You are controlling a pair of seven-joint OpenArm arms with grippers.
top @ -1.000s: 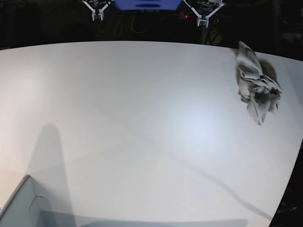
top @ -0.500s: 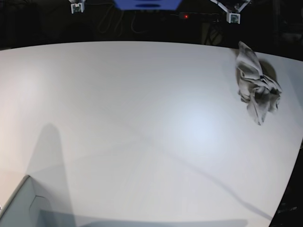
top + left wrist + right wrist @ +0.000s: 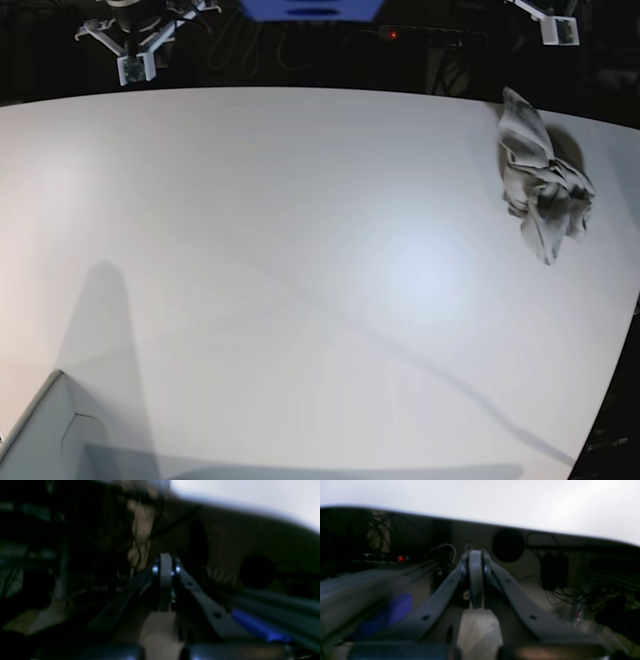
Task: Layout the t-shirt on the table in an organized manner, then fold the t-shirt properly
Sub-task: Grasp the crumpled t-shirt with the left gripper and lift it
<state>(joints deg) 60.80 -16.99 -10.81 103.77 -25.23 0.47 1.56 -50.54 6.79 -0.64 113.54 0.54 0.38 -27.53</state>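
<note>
The t-shirt lies crumpled in a light grey heap near the far right edge of the white table. My left gripper hangs beyond the table's far edge at the upper right, above and behind the t-shirt and apart from it. My right gripper hangs beyond the far edge at the upper left. In the left wrist view the left gripper is shut and holds nothing, with the table at the top right. The right gripper is shut and holds nothing, just above the table's height.
A pale grey box corner sits at the near left. A blue part and a red light are in the dark behind the table. Cables hang under the table's edge.
Both grippers have swung outward: the right gripper went left and up, the left gripper went right toward the t-shirt's side. The t-shirt has not moved.
</note>
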